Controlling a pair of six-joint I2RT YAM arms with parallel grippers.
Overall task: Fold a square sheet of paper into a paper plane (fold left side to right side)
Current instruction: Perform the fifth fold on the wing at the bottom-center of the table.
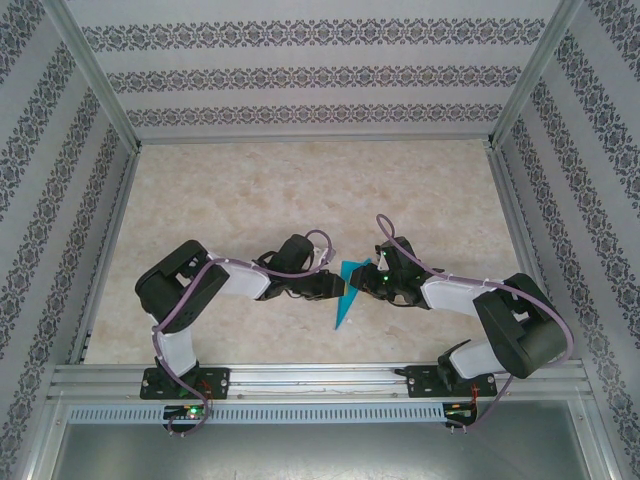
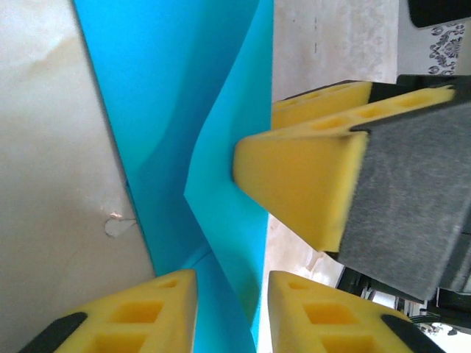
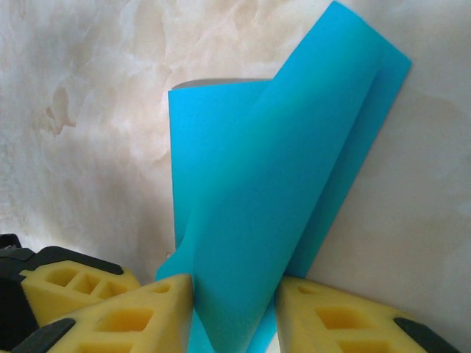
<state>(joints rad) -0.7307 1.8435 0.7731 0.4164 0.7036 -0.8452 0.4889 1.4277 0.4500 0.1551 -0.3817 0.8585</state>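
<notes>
Looking down from the top camera, I see both arms bent inward so that they meet over the middle of the pale marble-patterned table (image 1: 300, 190). Between them sits the narrow turquoise-blue folded paper plane (image 1: 342, 305), its pointed tip aimed toward the near edge. The left gripper (image 1: 338, 286) is at the paper's left edge and the right gripper (image 1: 368, 284) at its right; from up here I cannot tell how either pair of jaws stands. On the left wrist camera, the left gripper (image 2: 232, 316) shows its two yellow foam fingers apart at the bottom of the view. The paper plane (image 2: 169, 88) runs up between them as a creased blue sheet, with a pale sliver of gap beside one finger, so I read this gripper as open around the paper and not pinching it. One of the right gripper's yellow fingers (image 2: 294, 184), backed by a grey pad (image 2: 412, 191), presses in against the paper's edge from the right, and the table (image 2: 51, 184) lies beside it. On the right wrist camera, the right gripper (image 3: 234, 316) is part open, with the paper plane (image 3: 280, 184) between both foam fingers. The sheet curls upward from the fingers, tilted to the right, above the table (image 3: 96, 110).
</notes>
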